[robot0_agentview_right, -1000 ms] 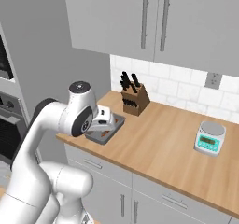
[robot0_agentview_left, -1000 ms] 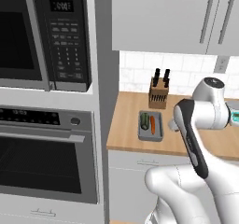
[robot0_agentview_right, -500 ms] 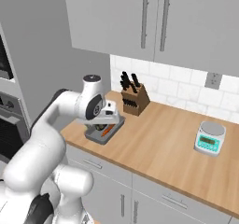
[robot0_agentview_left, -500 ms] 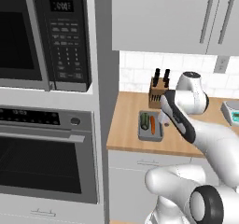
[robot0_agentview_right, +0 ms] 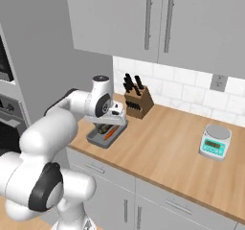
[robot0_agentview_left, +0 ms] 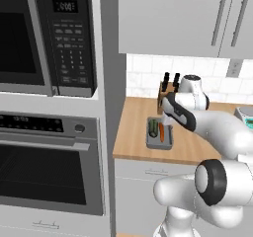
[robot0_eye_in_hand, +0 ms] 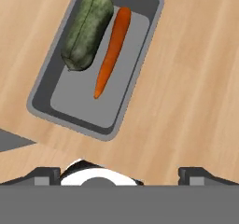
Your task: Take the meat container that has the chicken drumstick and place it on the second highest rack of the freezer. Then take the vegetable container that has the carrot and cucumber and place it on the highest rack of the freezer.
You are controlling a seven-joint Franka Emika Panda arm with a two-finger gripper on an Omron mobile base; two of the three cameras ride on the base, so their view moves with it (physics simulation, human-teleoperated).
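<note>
Two veggies are sitting in the grey vegetable container (robot0_eye_in_hand: 122,118): the carrot (robot0_eye_in_hand: 112,50) and the cucumber (robot0_eye_in_hand: 87,29), lying side by side along its length and pretty much touching, with the cucumber bunched toward one end. That tray rests flat on the wooden desk (robot0_agentview_right: 177,152), close to the desk's near edge and toward its left end, right beside the tall grey panel next to the oven column. Fingers (robot0_eye_in_hand: 123,174) are hanging above the desk just off one end of the container, spread as wide as they go and holding nothing; only the two dark tips peek up in the hand view, one on each side. From the base cameras the white arm reaches over the tray and partly covers it. Just behind the tray, against the tiled wall, there's a knife block (robot0_agentview_right: 136,102) with black handles. Way off to the right on the same desk is a small teal kitchen scale (robot0_agentview_right: 214,143). Left of the desk is the microwave (robot0_agentview_left: 47,38) stacked over the oven (robot0_agentview_left: 49,167).
</note>
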